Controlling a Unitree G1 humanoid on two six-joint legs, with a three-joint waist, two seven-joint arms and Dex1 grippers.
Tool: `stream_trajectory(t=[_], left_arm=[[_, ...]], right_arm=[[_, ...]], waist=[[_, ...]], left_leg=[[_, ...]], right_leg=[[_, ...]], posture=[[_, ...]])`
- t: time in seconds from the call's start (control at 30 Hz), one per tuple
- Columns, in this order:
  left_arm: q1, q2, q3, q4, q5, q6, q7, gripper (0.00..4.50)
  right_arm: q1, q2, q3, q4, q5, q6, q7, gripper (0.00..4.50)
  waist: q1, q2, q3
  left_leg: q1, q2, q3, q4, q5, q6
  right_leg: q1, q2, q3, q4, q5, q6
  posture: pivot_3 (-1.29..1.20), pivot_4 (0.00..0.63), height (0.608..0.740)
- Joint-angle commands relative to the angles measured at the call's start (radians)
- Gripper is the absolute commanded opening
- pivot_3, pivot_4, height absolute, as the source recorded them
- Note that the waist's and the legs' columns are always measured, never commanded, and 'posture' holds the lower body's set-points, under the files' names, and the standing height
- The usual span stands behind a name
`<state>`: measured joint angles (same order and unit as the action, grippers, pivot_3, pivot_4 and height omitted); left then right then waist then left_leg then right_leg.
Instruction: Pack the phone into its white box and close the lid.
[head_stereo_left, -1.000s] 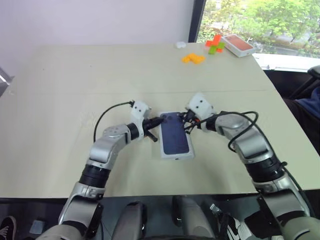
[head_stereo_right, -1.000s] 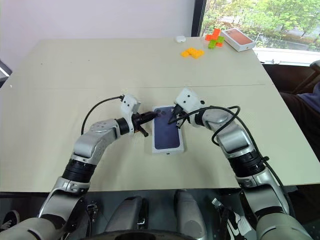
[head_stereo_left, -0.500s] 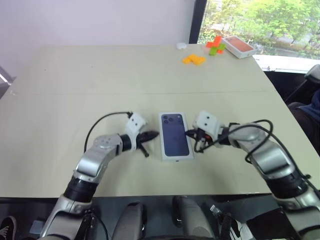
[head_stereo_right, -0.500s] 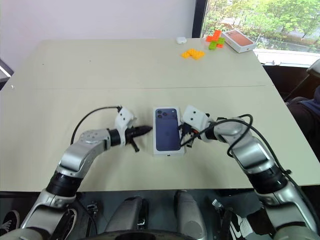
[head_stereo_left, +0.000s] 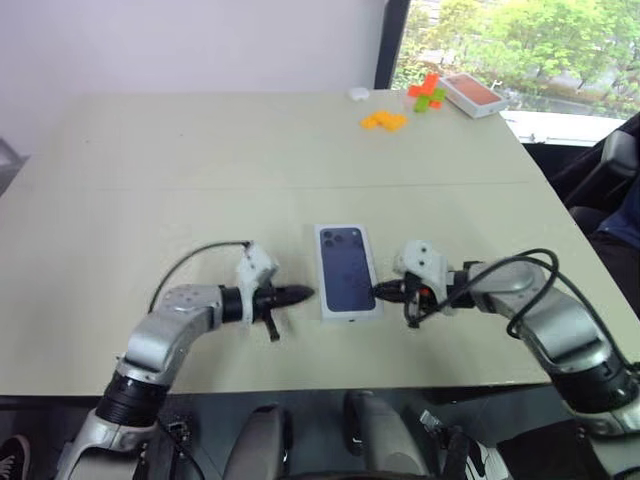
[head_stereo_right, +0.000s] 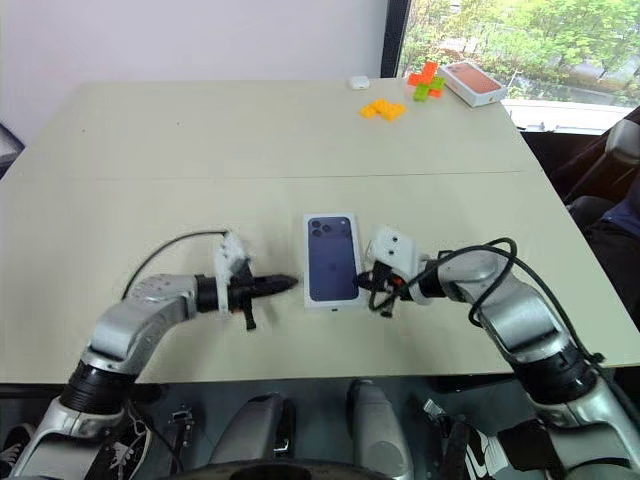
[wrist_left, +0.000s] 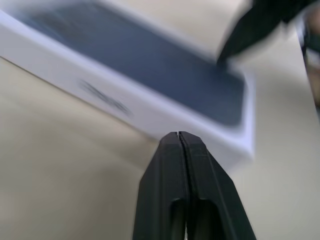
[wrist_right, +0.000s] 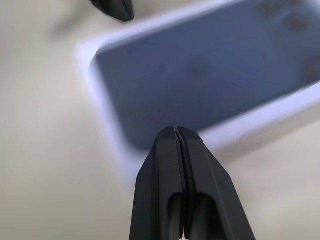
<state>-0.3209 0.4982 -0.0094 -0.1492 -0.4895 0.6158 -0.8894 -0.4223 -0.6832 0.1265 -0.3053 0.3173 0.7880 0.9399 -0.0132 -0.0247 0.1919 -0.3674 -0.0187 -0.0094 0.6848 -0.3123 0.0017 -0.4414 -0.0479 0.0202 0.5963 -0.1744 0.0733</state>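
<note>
- The white rectangular box with the dark blue phone print on its lid (head_stereo_left: 346, 271) is closed and lying flat near the middle of the beige tabletop (head_stereo_left: 200, 170).
- My left pincer (head_stereo_left: 306, 294) sits just beside the box's left edge, fingers pressed together, not holding anything.
- My right pincer (head_stereo_left: 380, 291) is just off the box's right edge, fingers together too, nothing in it.
- Way at the far right corner I can see some orange and green toy blocks (head_stereo_left: 400, 105) and an orange-topped white box (head_stereo_left: 472, 91).
</note>
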Motion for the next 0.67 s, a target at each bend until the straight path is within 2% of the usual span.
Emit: stream_trajectory(t=[0.03, 0.2, 0.23, 0.43, 0.67], left_arm=[[-0.020, 0.088, 0.145, 0.019, -0.030, -0.026, -0.004, 1.86], [0.038, 0.232, 0.244, 0.069, -0.055, -0.080, -0.143, 4.45], [0.043, 0.247, 0.256, 0.080, -0.055, -0.090, -0.152, 4.50], [0.051, 0.302, 0.275, 0.121, -0.051, -0.088, -0.153, 4.50], [0.078, 0.330, 0.294, 0.136, -0.040, -0.098, -0.149, 4.50]], right_arm=[[-0.005, -0.030, -0.151, -0.007, 0.086, -0.035, 0.026, 1.39], [0.023, -0.091, -0.260, 0.020, 0.151, -0.086, 0.091, 4.02], [0.023, -0.105, -0.273, 0.032, 0.158, -0.095, 0.104, 4.47], [0.041, -0.188, -0.287, 0.089, 0.146, -0.187, 0.178, 4.47], [0.011, -0.217, -0.280, 0.170, 0.142, -0.217, 0.193, 4.47]], waist=[[0.001, 0.000, 0.000], [0.001, 0.001, 0.000], [0.001, 0.001, 0.000], [0.004, 0.001, 0.000], [-0.003, 0.001, 0.000]], left_leg=[[-0.002, 0.000, 0.000, 0.000, 0.000, 0.000], [-0.005, -0.002, 0.000, -0.002, -0.002, 0.003], [-0.006, -0.002, 0.000, -0.002, -0.002, 0.003], [-0.005, -0.006, 0.001, 0.000, -0.002, 0.003], [-0.004, -0.004, 0.002, 0.000, -0.002, 0.002]], right_leg=[[-0.001, 0.000, 0.000, 0.000, 0.002, 0.003], [-0.004, -0.002, 0.000, -0.002, 0.002, 0.003], [-0.005, -0.003, 0.000, -0.002, 0.002, 0.003], [-0.003, -0.008, -0.001, -0.003, 0.000, 0.000], [-0.003, -0.006, 0.000, -0.001, 0.002, 0.004]], posture=[[0.00, 0.150, 0.740], [0.00, 0.150, 0.740], [0.00, 0.150, 0.740], [0.00, 0.150, 0.740], [0.00, 0.150, 0.740]])
